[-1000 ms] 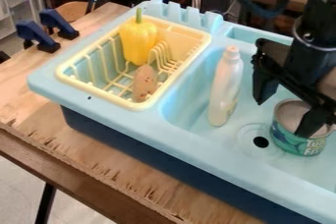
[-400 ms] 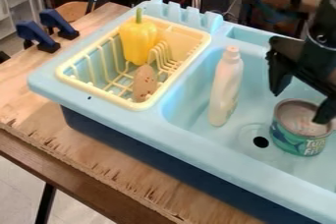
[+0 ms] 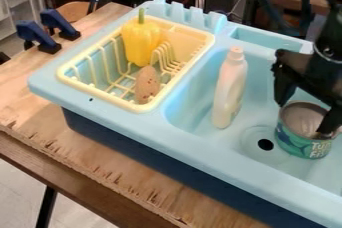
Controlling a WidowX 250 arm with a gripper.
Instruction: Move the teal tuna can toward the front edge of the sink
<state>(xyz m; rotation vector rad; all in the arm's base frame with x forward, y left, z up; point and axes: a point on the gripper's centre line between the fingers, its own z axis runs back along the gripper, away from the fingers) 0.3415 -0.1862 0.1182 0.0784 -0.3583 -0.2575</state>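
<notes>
Here's the pale plywood tabletop (image 3: 40, 117), carrying a light-blue plastic toy sink (image 3: 220, 148)! Two angular dark-blue clamps (image 3: 33, 34) sit along the upper-left edge.

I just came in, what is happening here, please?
A black robot gripper is open right at the teal tin can in the toy sink; I cannot tell if it touches. The white bottle stands in the same sink. A yellow bell pepper and a brown potato are in the dish rack.
</notes>
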